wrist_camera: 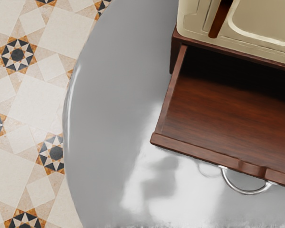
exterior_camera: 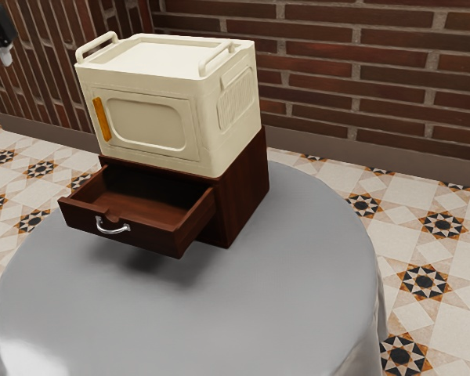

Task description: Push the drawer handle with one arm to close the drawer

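Note:
My gripper [exterior_camera: 1,35] is at the exterior view's upper left edge, partly cut off and well apart from the drawer; its state is unclear. The dark brown wooden drawer [exterior_camera: 153,238] stands pulled out of its cabinet [exterior_camera: 245,184], and its inside is bare. A curved silver handle [exterior_camera: 111,232] is fixed to the drawer front, below a small notch. In the wrist view the drawer [wrist_camera: 228,114] is seen from above, with the handle [wrist_camera: 247,193] sticking out from its front. Nothing touches the handle.
A cream box [exterior_camera: 153,125] with an orange door strip and two top rails sits on the cabinet. Both stand on a round table with a grey cloth [exterior_camera: 298,274]. Brick walls [exterior_camera: 360,70] rise behind, and patterned tiles [wrist_camera: 38,99] cover the floor.

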